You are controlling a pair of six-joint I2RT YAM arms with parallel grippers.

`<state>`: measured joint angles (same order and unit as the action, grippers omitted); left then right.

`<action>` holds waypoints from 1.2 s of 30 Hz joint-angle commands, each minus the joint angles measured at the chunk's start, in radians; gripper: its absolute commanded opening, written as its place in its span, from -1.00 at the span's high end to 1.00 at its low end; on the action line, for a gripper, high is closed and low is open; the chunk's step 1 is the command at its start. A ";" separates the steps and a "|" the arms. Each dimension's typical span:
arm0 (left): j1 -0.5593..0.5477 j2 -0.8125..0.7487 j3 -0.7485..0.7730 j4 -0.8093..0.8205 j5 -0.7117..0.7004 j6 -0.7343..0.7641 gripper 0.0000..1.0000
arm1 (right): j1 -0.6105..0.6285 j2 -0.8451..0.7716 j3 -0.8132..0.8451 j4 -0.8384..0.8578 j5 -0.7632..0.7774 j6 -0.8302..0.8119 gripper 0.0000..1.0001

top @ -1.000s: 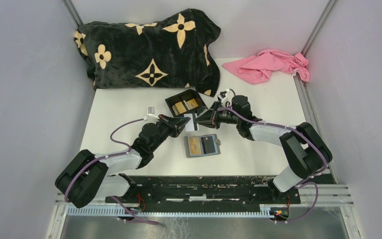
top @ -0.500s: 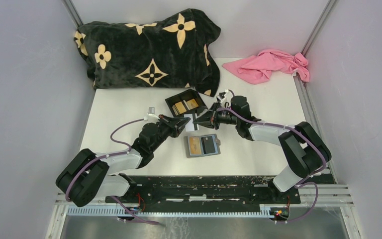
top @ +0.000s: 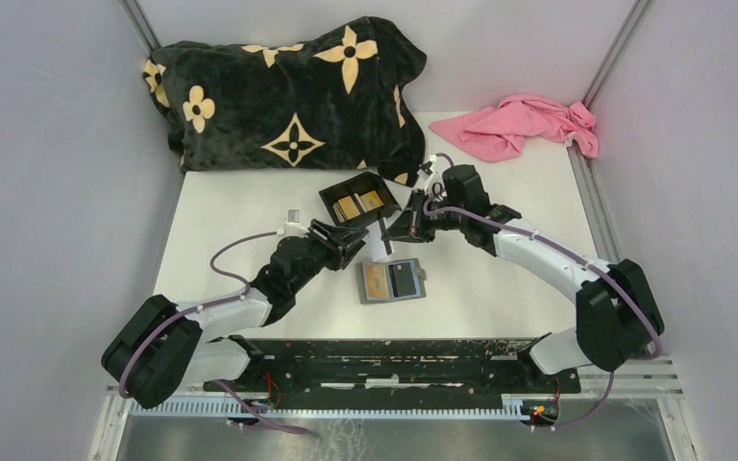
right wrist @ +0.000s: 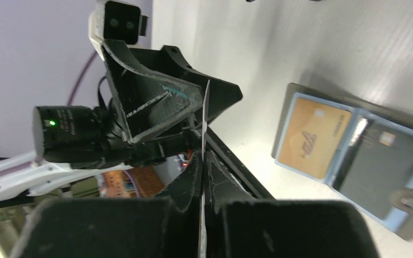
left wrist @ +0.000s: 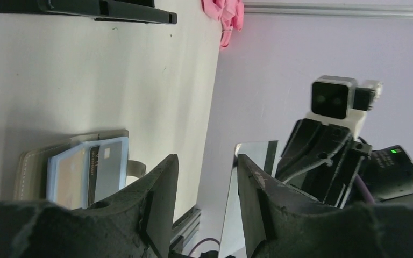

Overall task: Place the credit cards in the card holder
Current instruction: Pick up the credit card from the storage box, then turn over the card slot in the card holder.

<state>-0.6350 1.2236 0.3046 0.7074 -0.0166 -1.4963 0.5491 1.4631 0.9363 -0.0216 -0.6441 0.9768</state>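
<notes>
The grey card holder (top: 391, 281) lies open on the table, with a gold card (top: 377, 280) in its left slot and a dark card (top: 404, 279) in its right slot. Just behind it, my right gripper (top: 391, 233) is shut on a silvery credit card (top: 385, 236), held tilted above the table. The right wrist view shows the thin card (right wrist: 205, 115) pinched between the closed fingers (right wrist: 191, 172), with the holder (right wrist: 301, 92) below. My left gripper (top: 357, 238) faces it, open; the card's (left wrist: 247, 199) near end is just beyond one fingertip, not gripped.
A black plastic box (top: 358, 200) holding more gold cards sits behind the grippers. A black blanket with tan flowers (top: 288, 96) fills the back left, and a pink cloth (top: 524, 125) lies at the back right. The black base rail (top: 384, 360) runs along the near edge.
My left gripper has opened and let go of the silvery card. My right gripper has shut on it and turned, so the card now shows tilted from above.
</notes>
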 commanded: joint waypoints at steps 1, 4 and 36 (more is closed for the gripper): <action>0.001 -0.025 0.061 -0.143 0.018 0.152 -0.04 | 0.004 -0.064 0.089 -0.329 0.109 -0.271 0.98; -0.001 -0.010 0.098 -0.218 0.045 0.213 -0.02 | 0.026 -0.077 0.118 -0.462 0.214 -0.368 0.98; -0.188 0.265 0.244 -0.451 0.026 0.457 0.37 | 0.201 0.097 0.140 -0.598 0.787 -0.465 0.98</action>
<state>-0.8143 1.4750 0.5320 0.2550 0.0280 -1.0870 0.7464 1.5555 1.0664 -0.6479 0.0834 0.5243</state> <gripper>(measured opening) 0.323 0.017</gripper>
